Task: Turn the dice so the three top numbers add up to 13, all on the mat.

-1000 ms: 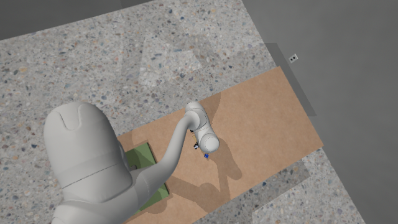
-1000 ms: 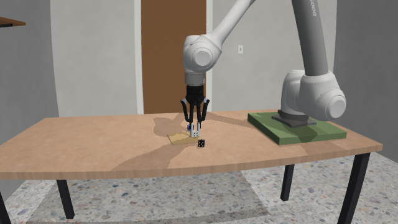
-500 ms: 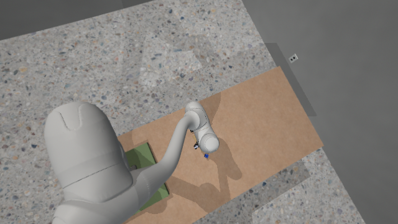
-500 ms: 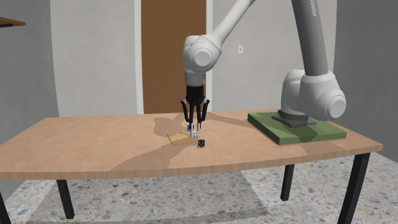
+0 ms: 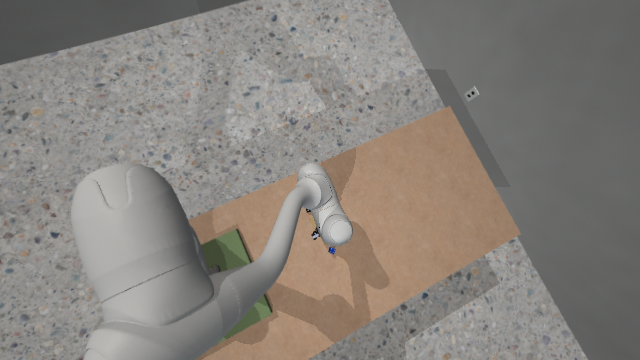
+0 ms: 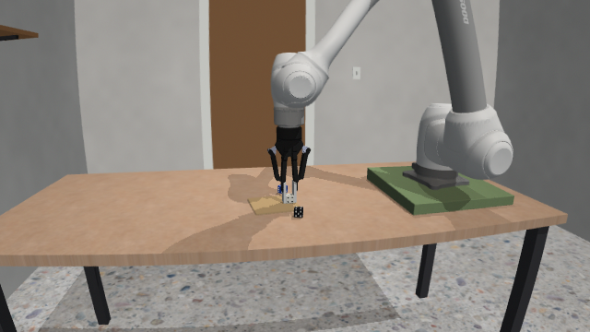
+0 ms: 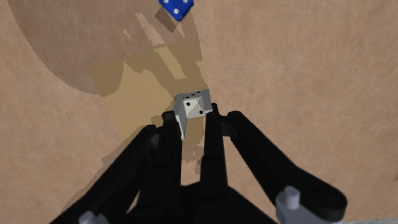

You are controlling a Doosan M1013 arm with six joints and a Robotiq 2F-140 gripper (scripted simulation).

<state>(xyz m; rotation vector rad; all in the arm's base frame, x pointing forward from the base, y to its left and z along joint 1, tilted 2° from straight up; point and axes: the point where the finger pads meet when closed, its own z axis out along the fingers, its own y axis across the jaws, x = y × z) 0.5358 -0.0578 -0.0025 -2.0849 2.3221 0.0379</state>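
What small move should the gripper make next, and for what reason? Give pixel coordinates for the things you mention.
I would shift the gripper [image 6: 289,194] [image 7: 195,101] slightly toward the middle of the mat [image 5: 313,221] [image 6: 266,206] [image 7: 135,97], before it lets go: its fingers hold the white die [image 6: 289,199] [image 7: 194,107] close to the mat's edge, where it might not land fully on.

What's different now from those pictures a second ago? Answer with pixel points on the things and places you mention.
Nothing visibly. The pincer [image 6: 289,199] [image 7: 195,101] has neither taken hold of nor let go of anything that I can make out: it stays closed around the white die [image 6: 289,198] [image 7: 194,107]. The blue die [image 5: 332,250] [image 6: 278,189] [image 7: 176,7], black die [image 6: 298,212] and mat [image 6: 265,206] [image 7: 135,95] look unmoved.
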